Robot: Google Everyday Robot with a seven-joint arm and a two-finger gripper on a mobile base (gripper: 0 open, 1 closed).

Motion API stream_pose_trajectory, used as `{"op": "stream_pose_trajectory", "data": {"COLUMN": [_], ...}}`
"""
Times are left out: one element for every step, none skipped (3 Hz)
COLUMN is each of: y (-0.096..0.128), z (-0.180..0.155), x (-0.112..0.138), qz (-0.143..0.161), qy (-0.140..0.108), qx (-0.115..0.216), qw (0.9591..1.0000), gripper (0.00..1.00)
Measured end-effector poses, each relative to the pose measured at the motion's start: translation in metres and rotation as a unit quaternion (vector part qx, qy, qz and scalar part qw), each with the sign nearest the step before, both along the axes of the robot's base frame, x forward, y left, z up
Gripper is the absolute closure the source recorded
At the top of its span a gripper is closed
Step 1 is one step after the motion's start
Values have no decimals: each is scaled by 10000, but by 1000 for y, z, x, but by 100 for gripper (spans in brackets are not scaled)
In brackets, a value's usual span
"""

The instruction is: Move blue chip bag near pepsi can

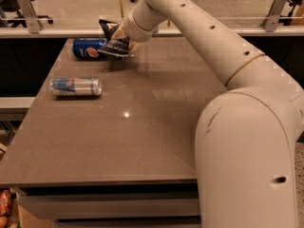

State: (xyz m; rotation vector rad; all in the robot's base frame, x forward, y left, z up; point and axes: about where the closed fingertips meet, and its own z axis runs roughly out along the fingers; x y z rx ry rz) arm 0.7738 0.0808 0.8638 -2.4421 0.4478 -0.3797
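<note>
The blue chip bag (114, 44) is a crinkly dark blue foil bag being released at the far left of the table, just above the surface. My gripper (121, 41) is at the bag and is letting go of it; my white arm reaches in from the lower right. The pepsi can (87, 48), short and dark blue with a round logo, lies on its side right beside the bag, on its left. The bag's lower edge overlaps the can's right end.
A slim light-blue-and-silver can (76, 86) lies on its side nearer the left edge of the grey table (142, 127). A low rail with metal brackets (24, 4) runs behind the table's far edge.
</note>
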Motion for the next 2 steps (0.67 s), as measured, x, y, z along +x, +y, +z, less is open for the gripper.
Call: {"op": "stream_pose_trajectory", "data": {"y": [2,4], "z": [-2,-3], "x": [1,1], "qz": [26,64], "qy": [42,69], "qx": [14,17], "qw": [10000,10000], "gripper": [37,13]}}
